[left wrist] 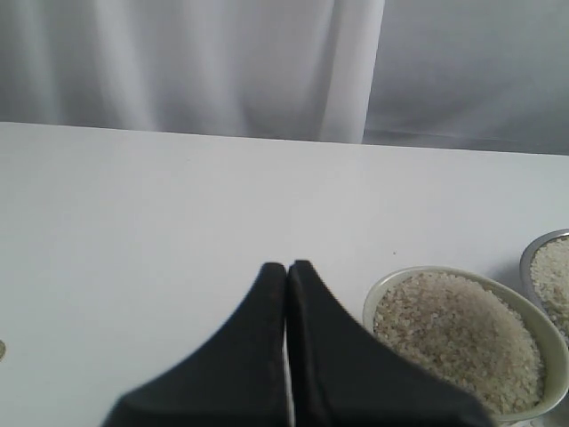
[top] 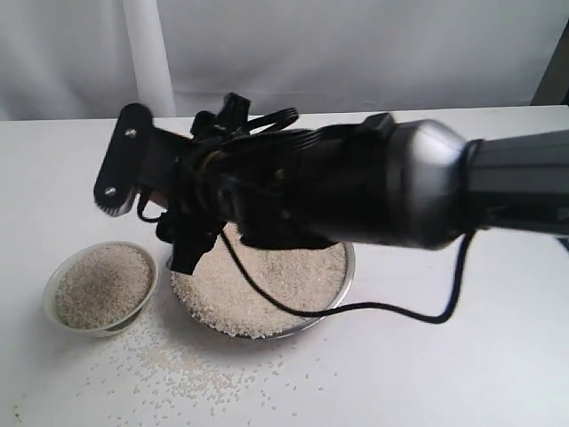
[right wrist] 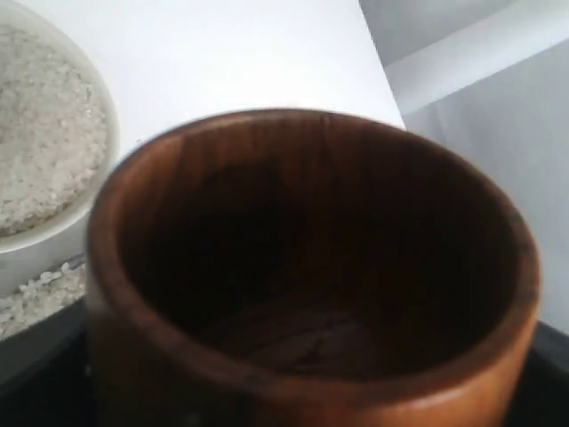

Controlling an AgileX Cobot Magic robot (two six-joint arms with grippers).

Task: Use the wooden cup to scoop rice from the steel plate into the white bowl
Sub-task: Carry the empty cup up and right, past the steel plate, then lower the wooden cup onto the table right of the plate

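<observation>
Left gripper [left wrist: 286, 269]: jaws pressed together on nothing, well above the bare counter [top: 462, 356], with the white bowl some way ahead of it, to the right.
White bowl [top: 52, 286]: far left, heaped with rice [top: 102, 285], almost touching the steel plate's rim.
Spill: loose grains [top: 178, 366] on the counter in front of both dishes.
Steel plate [top: 348, 265]: centre, spread thick with rice.
Right gripper [top: 160, 209]: clamped on the wooden cup [right wrist: 311, 267], over the plate's left edge.
Wooden cup: its inside is dark and bare, no grains; the arm hides it in the exterior view.
Key relation: rice lies straight below the cup and the bowl a short way left; this arm is clearly the nearer.
Right arm: stretched in from the right, nearly level, crossing the plate.
</observation>
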